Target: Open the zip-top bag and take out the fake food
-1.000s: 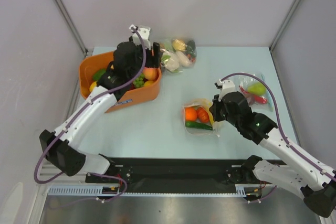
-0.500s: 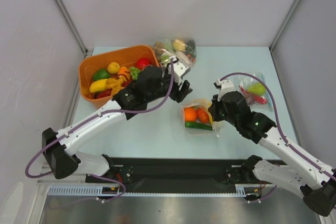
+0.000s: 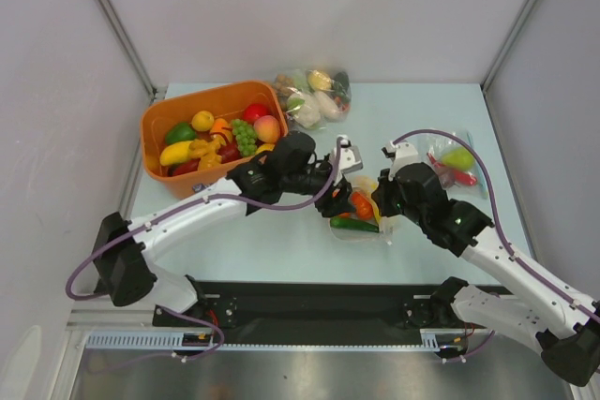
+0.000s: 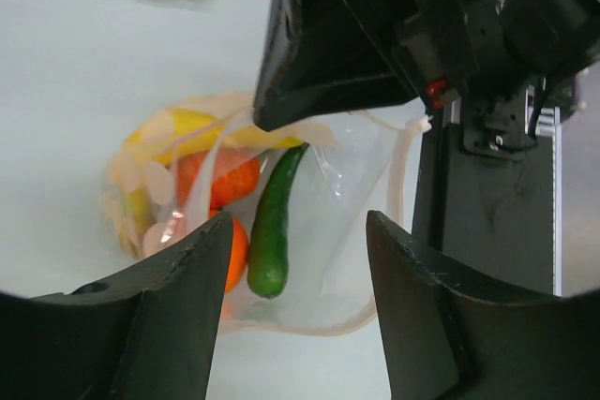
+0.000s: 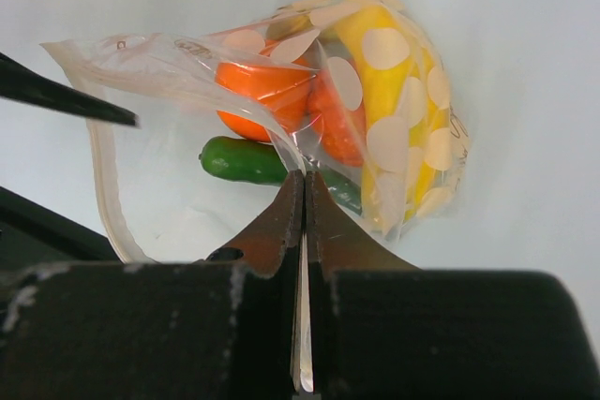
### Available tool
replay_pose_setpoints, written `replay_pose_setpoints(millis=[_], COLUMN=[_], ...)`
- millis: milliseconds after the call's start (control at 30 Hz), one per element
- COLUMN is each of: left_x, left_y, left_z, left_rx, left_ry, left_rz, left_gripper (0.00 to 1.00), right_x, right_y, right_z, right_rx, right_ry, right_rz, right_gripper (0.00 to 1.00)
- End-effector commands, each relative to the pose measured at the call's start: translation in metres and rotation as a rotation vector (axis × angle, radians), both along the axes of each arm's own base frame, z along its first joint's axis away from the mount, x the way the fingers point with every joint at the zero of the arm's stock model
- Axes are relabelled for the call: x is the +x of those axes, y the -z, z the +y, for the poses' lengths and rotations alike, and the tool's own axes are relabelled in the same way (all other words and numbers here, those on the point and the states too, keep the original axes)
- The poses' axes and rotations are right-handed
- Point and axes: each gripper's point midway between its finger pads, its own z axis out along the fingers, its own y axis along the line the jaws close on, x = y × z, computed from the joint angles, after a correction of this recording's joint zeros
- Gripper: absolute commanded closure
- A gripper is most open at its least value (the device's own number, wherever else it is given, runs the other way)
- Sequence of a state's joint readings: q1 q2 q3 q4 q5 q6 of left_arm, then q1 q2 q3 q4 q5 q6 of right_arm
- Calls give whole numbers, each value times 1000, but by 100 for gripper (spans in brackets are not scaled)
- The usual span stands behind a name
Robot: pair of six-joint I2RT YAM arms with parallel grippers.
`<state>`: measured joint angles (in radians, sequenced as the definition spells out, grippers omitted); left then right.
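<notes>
Pale blue table, centre — right gripper clamps one lip of the zip-top bag, fake food inside it, left gripper hovers spread above the mouth — best to drop straight onto the green vegetable nearest the opening, without snagging film.

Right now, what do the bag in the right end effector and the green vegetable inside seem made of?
The bag: thin clear plastic film, soft, going by its creases and see-through walls with pale printed dots. The green vegetable: probably hard moulded plastic, glossy, with a bright highlight on smooth skin.
</notes>
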<state>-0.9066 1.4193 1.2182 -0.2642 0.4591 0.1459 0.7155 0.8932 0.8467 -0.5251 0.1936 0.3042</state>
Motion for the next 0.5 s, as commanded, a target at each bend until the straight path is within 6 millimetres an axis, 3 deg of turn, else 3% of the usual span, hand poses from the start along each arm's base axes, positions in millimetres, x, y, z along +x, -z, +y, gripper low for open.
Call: replay_pose_setpoints(millis=[0, 200, 467], left_x=[-16, -21, -6], left_y=[14, 56, 104], left_z=[-12, -15, -8], left_rx=[41, 155, 283], left_ry=[116, 137, 79], left_rz=[25, 78, 85], left_gripper=[37, 37, 38], right_x=[4, 2, 5], right_y=[-14, -7, 2], right_z=[1, 1, 5], right_rx=[39, 38, 39], right_ry=[16, 13, 7], right_rz=[-36, -25, -18], right_gripper=[100, 100, 100])
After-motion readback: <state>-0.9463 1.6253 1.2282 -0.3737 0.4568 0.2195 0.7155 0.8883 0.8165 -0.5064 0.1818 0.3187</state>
